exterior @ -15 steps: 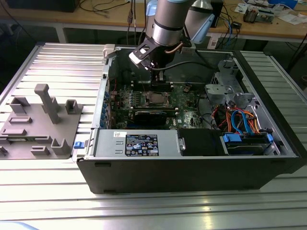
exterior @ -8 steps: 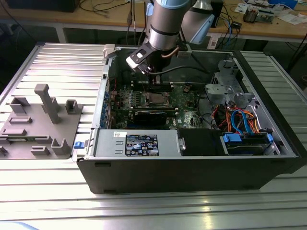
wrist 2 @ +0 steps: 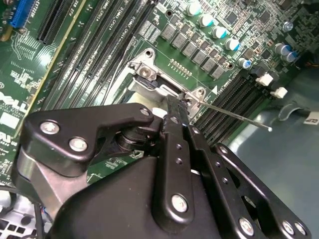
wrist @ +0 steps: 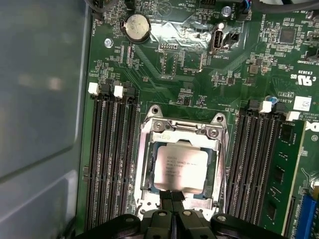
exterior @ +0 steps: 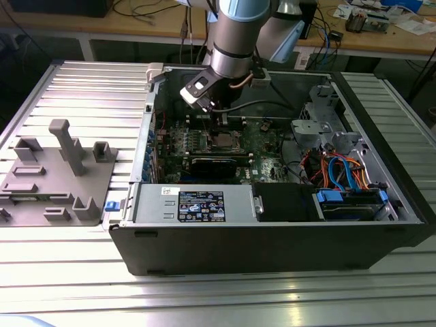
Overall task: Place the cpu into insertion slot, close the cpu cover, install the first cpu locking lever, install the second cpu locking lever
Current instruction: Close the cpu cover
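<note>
green motherboard (wrist: pixel 164 64) under us: cpu (wrist: pixel 179 167) seated, cpu cover (wrist: pixel 146 164) down, end effector (wrist: pixel 172 195) pinched together, and we reckon it's working the first locking lever (wrist 2: pixel 234 117).

label sticker (exterior: pixel 201 206) on grey metal box (exterior: pixel 151 204) | white lettering (wrist: pixel 299 75) on circuit board (wrist: pixel 164 55) | faint lettering (wrist: pixel 177 160) on cpu (wrist: pixel 185 180)

Black tool (wrist 2: pixel 174 105) close in the foreground, fingers (wrist 2: pixel 172 149) pressed together, tips down at the edge of the silvery metal frame (wrist 2: pixel 145 74) on the green board (wrist 2: pixel 30 64). Thin lever (wrist 2: pixel 234 115) running from just beside the tips, out across black memory slots (wrist 2: pixel 239 92) toward the grey case floor (wrist 2: pixel 289 154). Row of teal-topped capacitors (wrist 2: pixel 214 27) beyond the frame. White clips (wrist 2: pixel 265 79) at the slot ends. More long slots (wrist 2: pixel 94 50) beside the frame, blue connector (wrist 2: pixel 22 15) further off.
</note>
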You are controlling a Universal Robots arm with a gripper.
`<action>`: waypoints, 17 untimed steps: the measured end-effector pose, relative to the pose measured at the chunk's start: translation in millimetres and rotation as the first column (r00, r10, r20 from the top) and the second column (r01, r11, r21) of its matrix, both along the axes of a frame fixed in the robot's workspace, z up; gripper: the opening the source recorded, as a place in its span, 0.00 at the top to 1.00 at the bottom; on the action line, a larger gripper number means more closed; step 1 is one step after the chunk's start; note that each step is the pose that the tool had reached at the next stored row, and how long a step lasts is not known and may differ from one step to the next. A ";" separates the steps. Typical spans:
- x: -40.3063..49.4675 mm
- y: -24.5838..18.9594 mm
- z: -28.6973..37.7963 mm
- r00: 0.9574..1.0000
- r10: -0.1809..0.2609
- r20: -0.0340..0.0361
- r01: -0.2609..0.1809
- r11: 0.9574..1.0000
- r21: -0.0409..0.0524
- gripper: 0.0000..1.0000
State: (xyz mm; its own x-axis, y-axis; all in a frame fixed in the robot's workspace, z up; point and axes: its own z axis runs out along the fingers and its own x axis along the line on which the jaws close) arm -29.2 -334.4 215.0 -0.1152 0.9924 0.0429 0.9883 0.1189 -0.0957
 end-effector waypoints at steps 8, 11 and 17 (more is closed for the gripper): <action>0.0 0.0 -8.1 1.000 0.000 0.000 0.000 1.000 0.000 0.89; -0.1 -0.1 -9.9 1.000 0.000 0.000 0.000 1.000 -0.001 0.89; 0.8 0.1 -9.9 1.000 0.000 0.000 0.000 1.000 0.000 0.89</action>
